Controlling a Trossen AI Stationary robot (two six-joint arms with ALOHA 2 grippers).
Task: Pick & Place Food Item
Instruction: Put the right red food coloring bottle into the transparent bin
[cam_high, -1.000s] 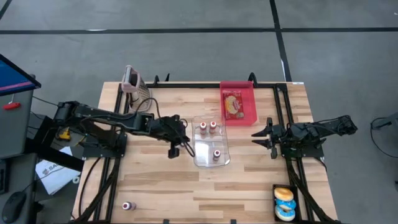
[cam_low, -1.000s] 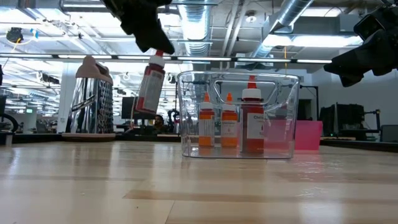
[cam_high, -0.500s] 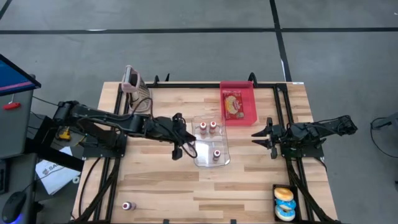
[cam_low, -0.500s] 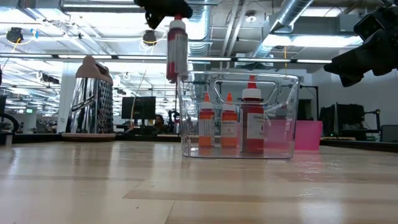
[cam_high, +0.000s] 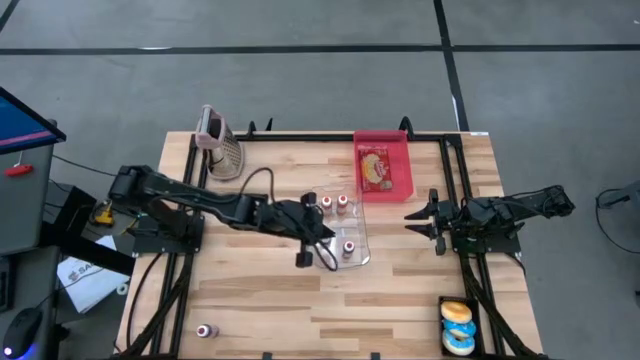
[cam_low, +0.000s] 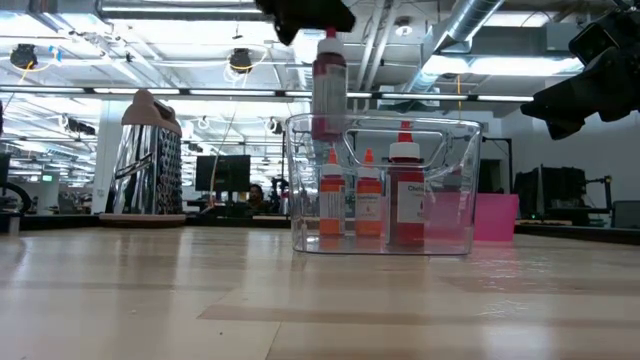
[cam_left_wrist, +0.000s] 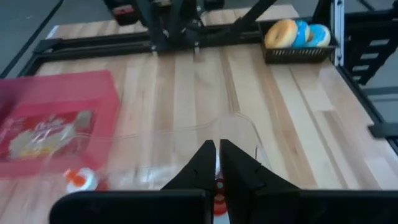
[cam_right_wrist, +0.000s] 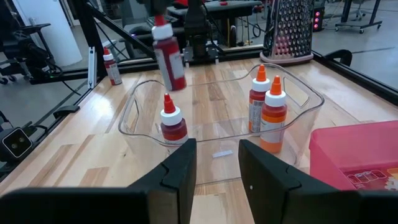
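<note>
two dark robot arms reach over a wooden table (cam_high: 260, 290). the left claw (cam_high: 312, 244) is clamped on a red squeeze bottle with a white cap (cam_low: 327, 85), which hangs upright just below it, over the clear plastic bin (cam_low: 440, 240). the right claw (cam_high: 424, 216) waits beyond the bin's far side, fingers partly apart, holding nothing.

Overhead, table-level and two wrist cameras all share the clear bin (cam_high: 340, 230).
</note>
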